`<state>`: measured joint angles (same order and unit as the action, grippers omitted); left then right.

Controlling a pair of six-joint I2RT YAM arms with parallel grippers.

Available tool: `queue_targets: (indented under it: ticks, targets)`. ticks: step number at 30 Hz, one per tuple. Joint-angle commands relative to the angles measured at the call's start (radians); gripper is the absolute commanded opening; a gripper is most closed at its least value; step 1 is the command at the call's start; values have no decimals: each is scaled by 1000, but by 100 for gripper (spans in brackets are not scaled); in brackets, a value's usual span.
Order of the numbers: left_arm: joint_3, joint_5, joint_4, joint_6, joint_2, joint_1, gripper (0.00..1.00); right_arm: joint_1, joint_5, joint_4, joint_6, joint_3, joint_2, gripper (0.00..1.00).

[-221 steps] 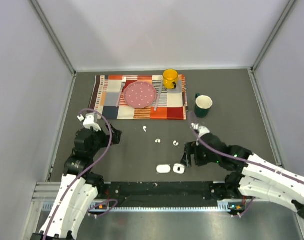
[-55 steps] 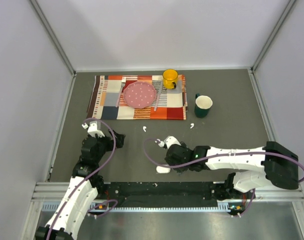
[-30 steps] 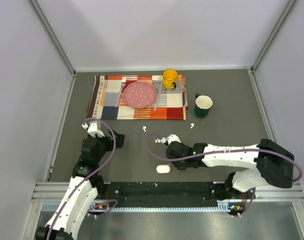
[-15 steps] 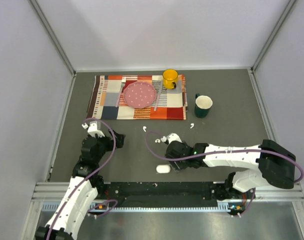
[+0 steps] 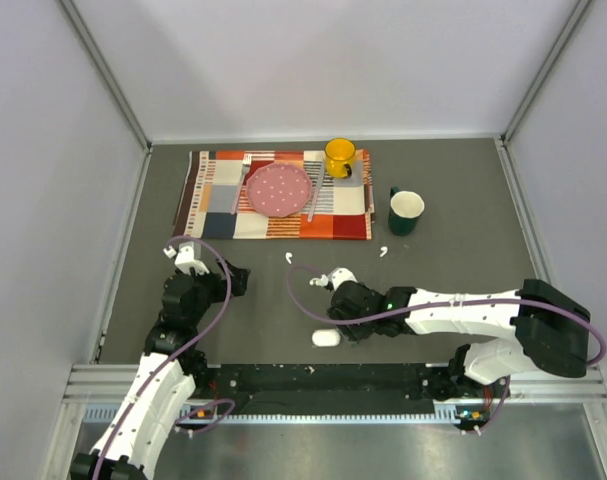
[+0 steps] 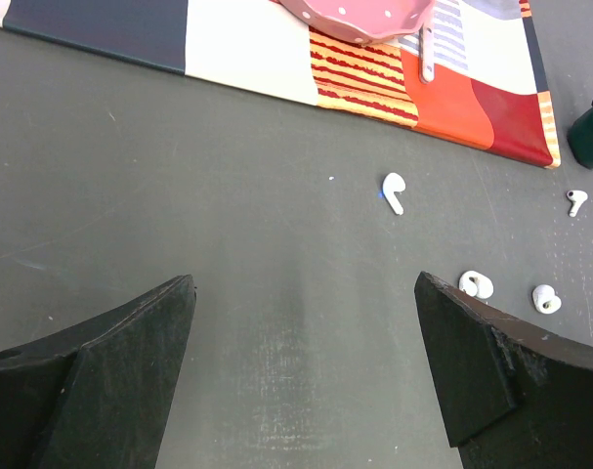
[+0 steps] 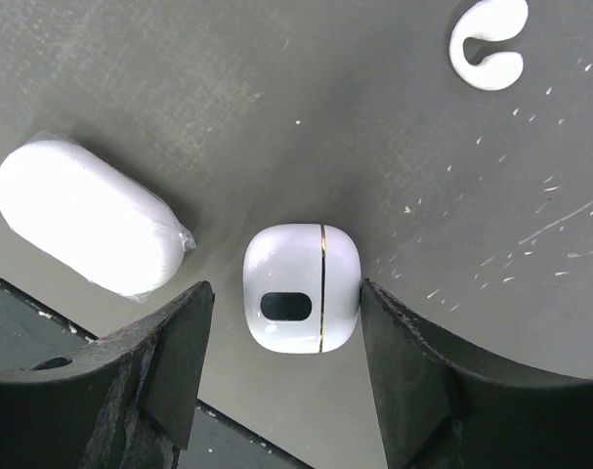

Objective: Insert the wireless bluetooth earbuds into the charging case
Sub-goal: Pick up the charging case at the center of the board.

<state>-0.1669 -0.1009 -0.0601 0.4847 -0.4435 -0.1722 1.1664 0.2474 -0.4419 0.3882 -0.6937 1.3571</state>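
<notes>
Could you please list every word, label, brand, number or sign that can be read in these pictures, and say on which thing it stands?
None: no view shows readable text.
Small white case: only a dark oval and a thin gold line, no letters.
Wrapped white case: plain.
Placemat, plate, yellow mug, green mug: patterns or plain colours, no print visible.

Your top view sits above and behind the arm bases, looking down on the whole counter. Your left wrist view rides low, facing forward between its own fingers, and shares the placemat edge and loose earbuds with the top view. Your right wrist view looks almost straight down, very near, at the charging case between its fingers; it shares the wrapped case beside it with the top view.
</notes>
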Motion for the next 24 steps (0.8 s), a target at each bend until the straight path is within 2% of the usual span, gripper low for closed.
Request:
queue_targets:
  ticks: [1, 13, 22, 24]
  targets:
    - [9, -11, 48, -3, 0, -1, 99, -8, -33, 20, 9, 8, -7, 62]
    - [9, -11, 48, -5, 0, -1, 99, -7, 7, -15, 77, 16, -6, 65]
    - [9, -13, 48, -3, 0, -1, 99, -7, 18, -12, 74, 3, 22, 60]
    - [9, -11, 48, -3, 2, -1, 99, -8, 13, -9, 66, -3, 31, 57]
